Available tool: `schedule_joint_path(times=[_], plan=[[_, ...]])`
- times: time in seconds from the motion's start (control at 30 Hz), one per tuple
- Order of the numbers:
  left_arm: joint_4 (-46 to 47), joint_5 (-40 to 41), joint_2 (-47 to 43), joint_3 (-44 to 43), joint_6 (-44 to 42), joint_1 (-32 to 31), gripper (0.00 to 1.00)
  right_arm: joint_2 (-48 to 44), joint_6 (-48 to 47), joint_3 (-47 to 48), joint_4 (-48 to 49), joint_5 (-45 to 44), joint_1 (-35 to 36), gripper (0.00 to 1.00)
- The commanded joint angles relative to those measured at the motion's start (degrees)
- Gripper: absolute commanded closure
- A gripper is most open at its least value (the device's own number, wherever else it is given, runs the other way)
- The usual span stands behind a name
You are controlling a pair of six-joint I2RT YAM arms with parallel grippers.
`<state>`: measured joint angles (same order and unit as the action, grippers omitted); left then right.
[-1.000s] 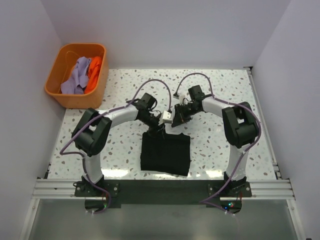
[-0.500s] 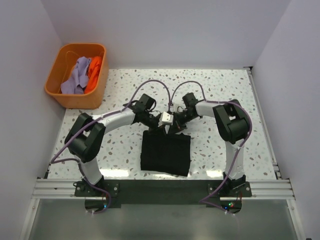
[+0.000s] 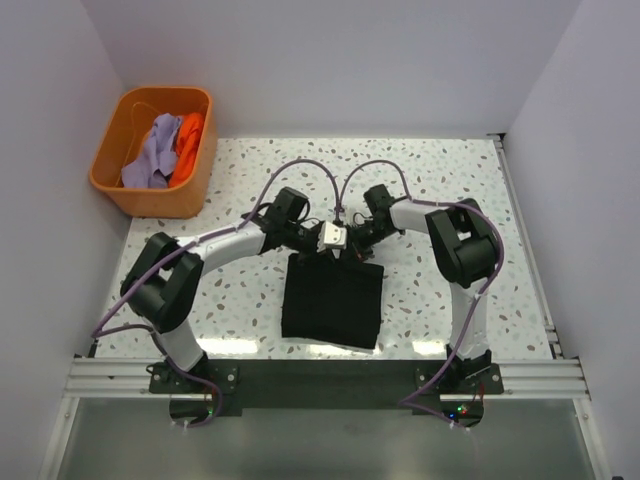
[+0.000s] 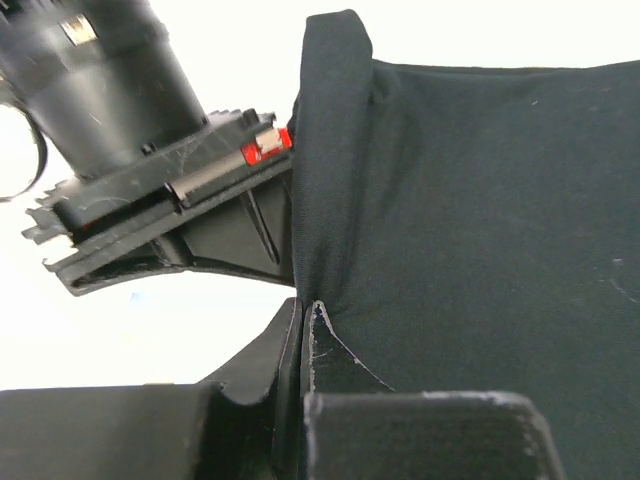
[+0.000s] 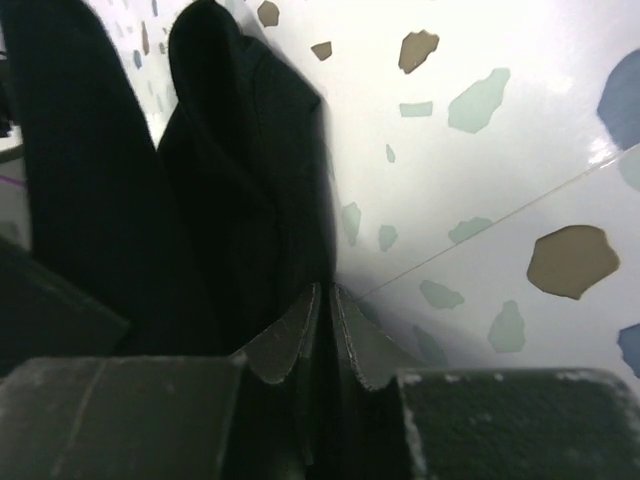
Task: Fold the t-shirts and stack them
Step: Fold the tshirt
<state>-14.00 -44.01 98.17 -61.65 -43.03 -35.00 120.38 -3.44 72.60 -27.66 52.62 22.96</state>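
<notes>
Left gripper: clenched. In the left wrist view its 2 fingers meet on a raised fold of the black t-shirt, with cloth pinched between the tips.

Right gripper: clenched. In the right wrist view its fingertips press together on a bunched edge of the same shirt, and the tips sit just above the speckled table. The cloth rises in 2 dark ridges beyond the fingers.

Relation of the 2 grippers: in the top view the left gripper and right gripper stand just beside each other, near the middle of the shirt's far edge. The left wrist view shows the right gripper's body touching or almost touching the lifted fold.

Black t-shirt: folded to a roughly rectangular block and lying flat on the table, between the 2 arm bases and nearer the front edge. Only the far edge is raised.

Far left corner: an orange tub stands on the table's corner. It holds a lavender t-shirt and an orange t-shirt, both crumpled and touching, well apart from the black shirt.
</notes>
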Motion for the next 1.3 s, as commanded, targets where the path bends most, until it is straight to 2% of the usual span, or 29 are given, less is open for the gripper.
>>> schedule_joint_path(times=[0.0,0.03,0.13,0.2,0.23,0.33,0.43,0.5,0.6,0.63,0.67,0.8,0.87,1.0,1.13,1.27], plan=[[5.0,2.2,1.4,0.3,-0.9,-0.1,0.96,-1.0,-6.4,3.4,-4.8,-7.2,-0.3,0.85],[5.5,2.9,1.3,0.4,-1.1,0.0,0.81,-1.4,-8.5,5.3,-5.6,-10.1,-0.8,0.82],[5.5,4.6,-0.3,-0.4,-0.2,0.7,0.61,-3.7,-12.8,8.8,-7.7,-16.0,-0.9,0.74],[4.8,3.4,-2.5,-2.2,2.6,1.6,0.55,-5.6,-16.0,10.6,-9.2,-19.6,-0.9,0.72],[2.4,2.6,-3.2,-3.0,3.5,2.7,0.54,-6.1,-17.0,12.8,-9.5,-22.5,-1.2,0.68],[-3.9,-1.8,-5.9,-5.5,6.9,5.4,0.53,-9.3,-19.7,17.2,-12.0,-25.4,-1.9,0.6],[-10.0,-5.2,-8.6,-5.0,10.6,7.0,0.52,-13.1,-20.6,20.8,-17.4,-24.2,-2.6,0.59],[-11.9,-6.1,-10.4,-3.0,13.8,7.1,0.52,-15.2,-20.5,20.6,-21.9,-20.1,-2.7,0.6],[-12.9,-6.9,-12.2,0.6,19.6,7.1,0.51,-20.5,-14.8,15.3,-24.8,-12.0,-2.1,0.69],[-12.4,-6.7,-12.4,1.3,21.4,7.1,0.52,-23.1,-13.4,10.8,-24.8,-10.1,-1.9,0.73],[-11.7,-6.9,-12.2,2.7,25.1,7.1,0.52,-24.5,-12.1,8.3,-24.0,-8.8,-1.3,0.74],[-10.2,-5.9,-9.2,4.7,31.3,7.3,0.53,-28.8,-5.4,-4.3,-17.8,-7.4,1.6,0.76],[-10.2,-4.9,-6.6,5.0,33.3,7.7,0.53,-28.0,-4.2,-9.2,-15.6,-9.8,1.5,0.77],[-6.0,-4.0,-2.1,5.2,36.7,10.7,0.54,-24.3,-1.4,-12.7,-6.5,-17.7,0.1,0.79],[-5.3,-3.3,7.3,1.0,37.1,12.9,0.56,-17.7,-1.0,-10.4,-1.7,-23.8,-1.4,0.82],[-5.3,-0.3,14.4,-7.4,35.3,14.9,0.57,-13.2,-1.8,-4.9,1.0,-29.2,-2.6,0.82]])
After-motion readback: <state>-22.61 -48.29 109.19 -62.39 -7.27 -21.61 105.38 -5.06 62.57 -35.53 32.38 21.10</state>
